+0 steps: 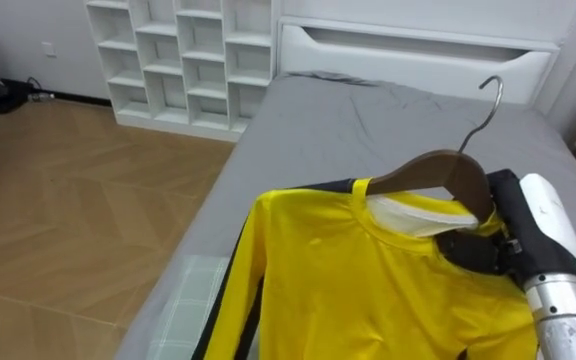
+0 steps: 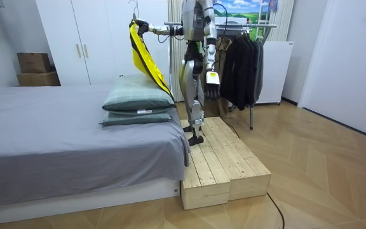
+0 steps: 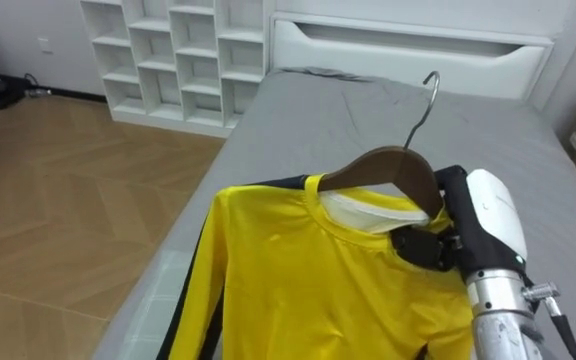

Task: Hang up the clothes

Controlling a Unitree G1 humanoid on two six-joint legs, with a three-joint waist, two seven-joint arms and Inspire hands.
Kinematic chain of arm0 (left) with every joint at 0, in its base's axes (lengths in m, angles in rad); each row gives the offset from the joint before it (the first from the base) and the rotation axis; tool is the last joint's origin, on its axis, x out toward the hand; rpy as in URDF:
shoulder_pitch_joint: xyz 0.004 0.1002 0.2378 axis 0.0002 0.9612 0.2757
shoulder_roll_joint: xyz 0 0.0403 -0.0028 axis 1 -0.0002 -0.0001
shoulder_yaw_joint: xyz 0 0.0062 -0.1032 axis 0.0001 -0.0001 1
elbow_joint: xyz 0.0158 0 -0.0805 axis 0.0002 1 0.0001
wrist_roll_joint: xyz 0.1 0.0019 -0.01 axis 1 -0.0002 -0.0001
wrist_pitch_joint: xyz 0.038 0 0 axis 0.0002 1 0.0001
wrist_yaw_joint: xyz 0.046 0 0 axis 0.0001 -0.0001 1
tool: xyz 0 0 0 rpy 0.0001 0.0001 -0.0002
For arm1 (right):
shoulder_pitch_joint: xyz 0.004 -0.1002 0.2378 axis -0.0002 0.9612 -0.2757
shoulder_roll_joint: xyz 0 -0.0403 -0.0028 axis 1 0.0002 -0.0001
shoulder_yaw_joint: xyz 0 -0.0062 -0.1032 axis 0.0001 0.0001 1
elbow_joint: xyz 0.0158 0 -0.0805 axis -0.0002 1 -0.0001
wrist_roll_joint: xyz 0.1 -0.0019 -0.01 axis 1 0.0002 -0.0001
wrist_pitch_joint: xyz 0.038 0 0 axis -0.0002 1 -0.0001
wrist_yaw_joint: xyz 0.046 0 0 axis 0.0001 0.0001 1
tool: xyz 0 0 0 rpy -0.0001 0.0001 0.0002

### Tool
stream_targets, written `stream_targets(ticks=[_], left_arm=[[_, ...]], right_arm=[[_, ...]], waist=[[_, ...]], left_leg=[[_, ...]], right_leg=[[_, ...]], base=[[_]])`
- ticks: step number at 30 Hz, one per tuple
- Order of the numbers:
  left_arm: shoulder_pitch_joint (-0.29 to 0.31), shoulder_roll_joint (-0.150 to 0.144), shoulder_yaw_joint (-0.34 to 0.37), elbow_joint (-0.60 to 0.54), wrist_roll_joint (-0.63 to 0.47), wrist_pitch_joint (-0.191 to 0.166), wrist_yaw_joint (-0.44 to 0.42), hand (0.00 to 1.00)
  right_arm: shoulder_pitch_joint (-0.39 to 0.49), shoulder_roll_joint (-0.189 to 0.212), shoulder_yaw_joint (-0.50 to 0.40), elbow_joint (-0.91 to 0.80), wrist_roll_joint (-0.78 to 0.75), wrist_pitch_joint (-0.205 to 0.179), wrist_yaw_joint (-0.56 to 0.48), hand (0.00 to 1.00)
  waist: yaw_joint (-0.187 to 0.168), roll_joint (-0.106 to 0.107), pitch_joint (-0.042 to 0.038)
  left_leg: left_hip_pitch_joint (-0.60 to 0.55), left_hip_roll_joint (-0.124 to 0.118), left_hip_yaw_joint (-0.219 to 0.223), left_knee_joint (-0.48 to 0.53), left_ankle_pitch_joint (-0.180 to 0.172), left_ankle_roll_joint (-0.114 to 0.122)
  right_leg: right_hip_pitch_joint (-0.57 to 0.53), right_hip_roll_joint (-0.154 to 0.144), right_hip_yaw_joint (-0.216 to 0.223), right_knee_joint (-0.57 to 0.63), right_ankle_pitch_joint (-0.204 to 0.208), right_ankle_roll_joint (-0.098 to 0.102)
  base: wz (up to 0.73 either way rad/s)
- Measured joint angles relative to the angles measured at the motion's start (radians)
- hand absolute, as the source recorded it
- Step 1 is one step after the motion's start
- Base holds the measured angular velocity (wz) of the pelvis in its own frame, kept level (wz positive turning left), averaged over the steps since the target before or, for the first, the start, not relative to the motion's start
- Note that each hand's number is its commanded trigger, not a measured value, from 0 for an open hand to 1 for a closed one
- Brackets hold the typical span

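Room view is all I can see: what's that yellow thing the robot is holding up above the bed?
Observer: A yellow shirt with black side stripes, hung on a wooden hanger.
Operator: Is the hanger hooked onto anything?
Observer: No, its metal hook points up, free, over the grey bed.
Operator: So what keeps it up?
Observer: The right hand, fingers closed round the hanger's end at the shirt's shoulder.

Yellow-black shirt [image 1: 368, 290] — brown hanger [image 1: 436, 168]
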Motion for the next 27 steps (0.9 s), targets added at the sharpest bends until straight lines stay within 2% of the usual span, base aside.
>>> stream_targets(ticks=[2,7,9,12,19,21,24,27], left_arm=[[0.004,-0.001,-0.001,0.001,0.0,0.02,-0.004,0.0],[0.006,-0.005,-0.002,0.002,0.0,0.039,-0.015,0.0],[0.008,-0.005,-0.007,0.002,-0.011,0.04,-0.019,0.0],[0.0,-0.012,-0.016,0.002,-0.012,0.041,-0.033,0.0],[-0.008,-0.042,-0.041,-0.022,-0.011,0.041,-0.056,0.0],[-0.01,-0.046,-0.054,-0.036,-0.01,0.041,-0.056,0.0],[-0.016,-0.048,-0.056,-0.05,-0.002,0.041,-0.056,0.0],[-0.019,-0.048,-0.067,-0.062,-0.001,0.04,-0.056,0.0]], right_arm=[[0.0,0.0,0.003,0.0,0.001,0.006,0.0,1.0],[0.0,0.002,0.009,-0.001,0.0,0.021,0.0,1.0],[0.0,0.002,0.02,-0.005,0.0,0.022,0.0,1.0],[0.002,0.003,0.027,-0.02,0.0,0.022,0.002,1.0],[0.002,0.006,0.027,-0.025,0.004,0.021,0.015,1.0],[0.002,0.012,0.027,-0.023,0.004,0.021,0.017,1.0],[0.014,0.044,0.026,-0.02,0.004,0.023,0.023,1.0],[0.048,0.07,0.026,-0.033,-0.009,0.03,0.039,1.0]], waist=[[0.001,-0.002,-0.0014],[0.001,-0.003,-0.0019],[0.001,-0.002,-0.0014],[-0.021,-0.003,0.0008],[-0.023,-0.011,0.002],[-0.028,-0.016,0.002],[-0.03,-0.025,-0.0003],[-0.033,-0.025,-0.0003]], left_leg=[[0.001,-0.001,0.0,-0.001,0.0,0.0],[0.001,-0.001,-0.004,-0.003,-0.002,-0.002],[0.001,0.0,-0.004,-0.003,-0.002,-0.002],[-0.003,-0.001,-0.016,-0.001,-0.003,-0.002],[-0.009,-0.001,-0.018,0.011,-0.008,-0.002],[-0.009,-0.001,-0.018,0.013,-0.008,-0.002],[-0.009,-0.001,-0.018,0.014,-0.008,-0.002],[-0.01,-0.001,-0.014,0.017,-0.011,0.001]], right_leg=[[0.005,0.0,-0.001,0.0,0.001,0.0],[0.007,0.001,-0.004,0.0,0.001,0.0],[0.007,0.001,-0.005,0.0,0.001,0.0],[0.007,0.0,-0.023,0.001,0.001,0.0],[0.007,-0.001,-0.024,0.0,0.001,0.0],[0.008,-0.001,-0.024,0.0,0.001,0.0],[0.008,-0.001,-0.025,0.0,0.001,0.0],[0.007,-0.003,-0.022,0.002,0.0,0.0]], base=[[0.0],[0.03],[0.0],[0.1],[0.01],[0.0],[0.0],[-0.03]])
